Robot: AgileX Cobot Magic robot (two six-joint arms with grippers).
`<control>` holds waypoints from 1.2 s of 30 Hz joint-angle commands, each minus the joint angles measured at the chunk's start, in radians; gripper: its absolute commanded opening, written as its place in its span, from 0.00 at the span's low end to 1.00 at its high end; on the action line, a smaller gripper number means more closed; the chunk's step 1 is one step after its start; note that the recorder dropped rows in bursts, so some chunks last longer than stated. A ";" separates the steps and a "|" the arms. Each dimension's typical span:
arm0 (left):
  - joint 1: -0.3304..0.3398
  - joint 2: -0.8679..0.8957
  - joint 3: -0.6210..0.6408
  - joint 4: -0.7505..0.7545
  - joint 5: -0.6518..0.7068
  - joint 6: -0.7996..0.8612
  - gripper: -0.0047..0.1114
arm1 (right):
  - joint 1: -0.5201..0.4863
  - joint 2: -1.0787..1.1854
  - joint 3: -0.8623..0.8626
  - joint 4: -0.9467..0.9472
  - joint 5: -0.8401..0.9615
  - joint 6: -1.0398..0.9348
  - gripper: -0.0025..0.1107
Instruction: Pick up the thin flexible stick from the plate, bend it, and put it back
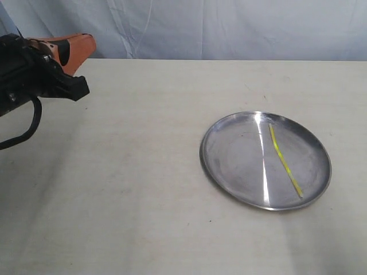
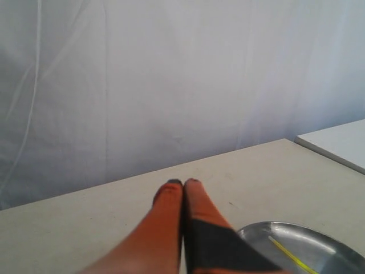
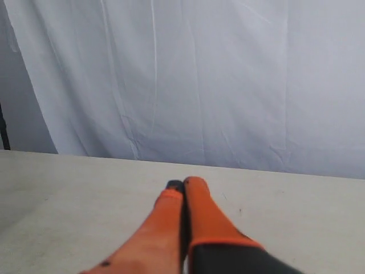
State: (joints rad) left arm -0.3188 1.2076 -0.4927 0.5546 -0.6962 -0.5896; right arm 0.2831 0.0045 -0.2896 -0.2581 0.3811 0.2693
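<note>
A pale cream table [image 1: 143,195] fills most of the exterior view. Its top is matte, with a few dark specks and faint scuffs. A soft shadow dims its left side, under the arm. Behind the table's far edge, across the top of the frame, hangs a white cloth [image 1: 229,28] with a bluish cast and long vertical creases. Both wrist views show the same cloth as their backdrop. In the left wrist view a second white slab [image 2: 336,142] lies beyond the table's corner.

The plate [image 1: 232,154] sits flat on the table at right of centre in the exterior view. A white glare streak [image 1: 265,172] runs down its middle. The stick [image 1: 284,160] lies inside the plate on its right half, just right of the glare. It slants from the plate's upper middle down toward the lower right rim in a slight curve. Nothing touches it.

The left gripper [image 2: 183,184] is at the upper left of the exterior view, well apart from the plate, with its orange fingers [image 2: 165,211] pressed together on nothing. The right gripper [image 3: 183,184] has its fingers pressed together too, empty, above bare table.
</note>
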 commanded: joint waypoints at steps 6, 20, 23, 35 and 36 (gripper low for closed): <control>-0.001 -0.007 0.001 0.006 0.005 0.002 0.04 | -0.005 -0.005 0.052 0.005 -0.063 -0.006 0.02; -0.001 -0.007 0.001 0.008 0.005 -0.013 0.04 | -0.320 0.003 0.290 0.047 -0.081 -0.006 0.02; -0.001 -0.007 0.001 0.008 0.005 -0.036 0.04 | -0.371 0.003 0.290 0.047 -0.081 -0.006 0.02; -0.001 -0.007 0.001 0.008 0.005 -0.037 0.04 | -0.376 0.003 0.290 0.058 -0.076 -0.006 0.02; -0.001 -0.007 0.001 0.008 0.005 -0.037 0.04 | -0.376 0.003 0.290 0.058 -0.076 -0.006 0.02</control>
State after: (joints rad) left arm -0.3188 1.2076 -0.4927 0.5640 -0.6882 -0.6214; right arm -0.0878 0.0064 -0.0018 -0.1997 0.3076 0.2693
